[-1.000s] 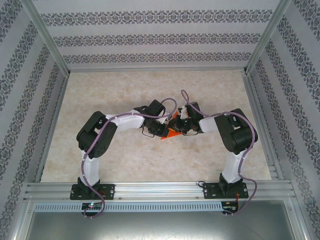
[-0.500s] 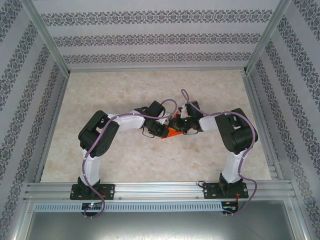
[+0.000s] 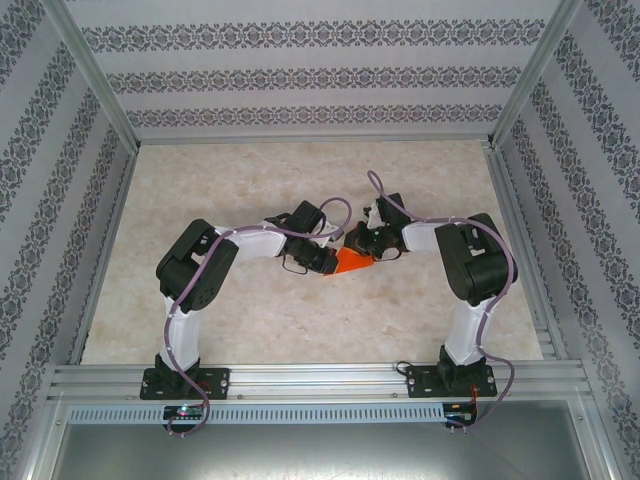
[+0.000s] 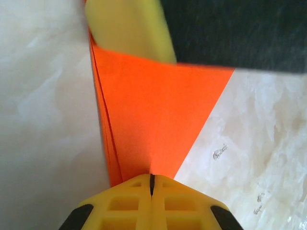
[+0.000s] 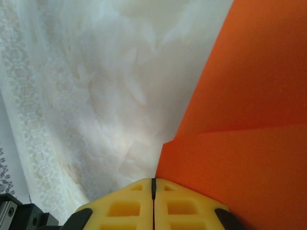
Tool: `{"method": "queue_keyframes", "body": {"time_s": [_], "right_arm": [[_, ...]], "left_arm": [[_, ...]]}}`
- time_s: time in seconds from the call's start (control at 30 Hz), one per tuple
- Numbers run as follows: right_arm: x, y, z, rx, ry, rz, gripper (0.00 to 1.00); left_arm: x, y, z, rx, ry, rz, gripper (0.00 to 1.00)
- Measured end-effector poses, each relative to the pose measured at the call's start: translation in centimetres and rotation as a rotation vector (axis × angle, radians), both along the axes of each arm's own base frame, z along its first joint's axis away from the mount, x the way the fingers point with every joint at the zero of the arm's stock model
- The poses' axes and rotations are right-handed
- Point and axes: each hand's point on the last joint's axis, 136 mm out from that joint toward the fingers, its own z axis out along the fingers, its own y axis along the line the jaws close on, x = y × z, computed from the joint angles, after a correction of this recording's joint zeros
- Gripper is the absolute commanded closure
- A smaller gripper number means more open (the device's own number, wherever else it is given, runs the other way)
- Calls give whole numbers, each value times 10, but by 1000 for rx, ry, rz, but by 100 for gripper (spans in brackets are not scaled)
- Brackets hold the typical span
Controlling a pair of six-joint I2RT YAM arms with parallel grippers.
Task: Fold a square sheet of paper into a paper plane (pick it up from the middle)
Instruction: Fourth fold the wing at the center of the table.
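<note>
Facing inward; left end effector (image 3: 327,265); right end effector (image 3: 367,248); both clamping paper (image 3: 350,262)

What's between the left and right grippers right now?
The folded orange paper bridges the gap from the left gripper to the right gripper, nothing else; clearest in the top external view.
</note>
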Motion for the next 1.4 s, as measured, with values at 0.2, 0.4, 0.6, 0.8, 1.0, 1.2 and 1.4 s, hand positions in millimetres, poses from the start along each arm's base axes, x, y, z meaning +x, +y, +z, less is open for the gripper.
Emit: {"method": "queue_keyframes", "body": {"time_s": [0.2, 0.4, 0.6, 0.8, 1.0, 1.2, 1.4], "right_arm": [[13, -14, 0, -7, -13, -28, 93], [24, -24, 0, 6, -9, -50, 93], [33, -36, 0, 17, -25, -75, 93], [49, -57, 2, 25, -67, -119, 93], [59, -71, 4, 33, -98, -150, 93], [68, -89, 4, 20, -117, -197, 93], [71, -99, 6, 13, -123, -221, 93]], "left_arm": [[0, 0, 0, -13, 6, -10, 100], [-1, 0, 0, -17, 4, -18, 100], [-1, 0, 0, -27, 11, -21, 100], [-1, 0, 0, -30, 14, -23, 100], [-2, -1, 0, -34, 18, -26, 100], [-2, 0, 0, -35, 19, -26, 100], [-1, 0, 0, -39, 22, -25, 100]]}}
